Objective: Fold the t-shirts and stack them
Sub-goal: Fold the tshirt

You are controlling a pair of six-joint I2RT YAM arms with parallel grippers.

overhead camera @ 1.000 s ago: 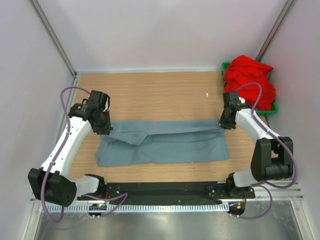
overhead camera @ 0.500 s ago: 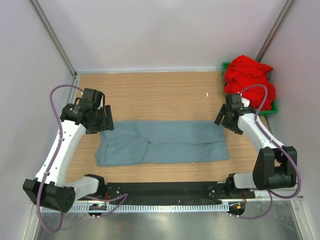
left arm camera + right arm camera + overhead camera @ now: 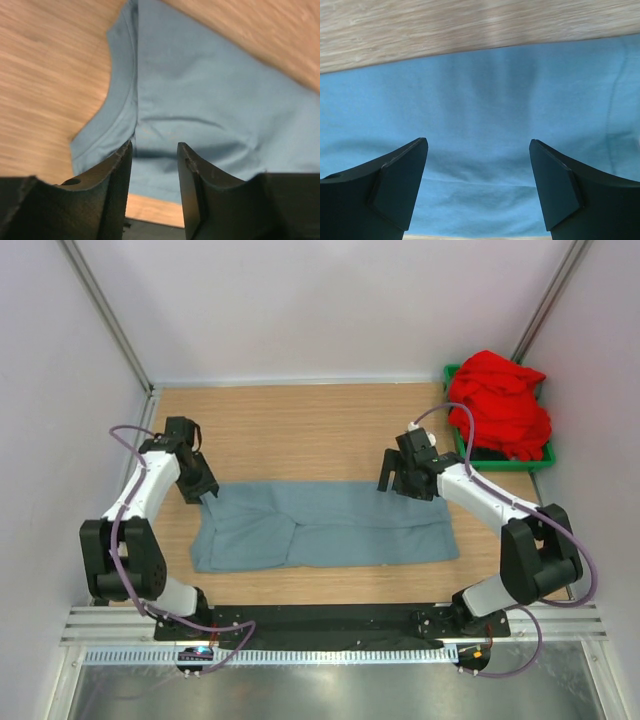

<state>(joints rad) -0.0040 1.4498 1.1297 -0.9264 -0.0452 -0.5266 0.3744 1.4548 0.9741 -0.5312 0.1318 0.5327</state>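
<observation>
Top view: grey-blue t-shirt (image 3: 330, 525) lies flat as a long folded band across the near half of the table (image 3: 300, 420), red t-shirt (image 3: 500, 405) bunched in a green bin (image 3: 548, 452) at the far right corner. Left gripper (image 3: 203, 490) sits at the band's far left corner and right gripper (image 3: 393, 480) over its far edge. Left wrist view: fingers partly parted, nothing between them. Right wrist view: fingers spread wide, empty, above blue cloth.

From above and behind the arms the top camera takes in the whole table (image 3: 300, 420), while each wrist camera, close in, looks past its own fingers (image 3: 112, 195) (wood beyond them blurred) at the shared grey-blue t-shirt (image 3: 330, 525).
</observation>
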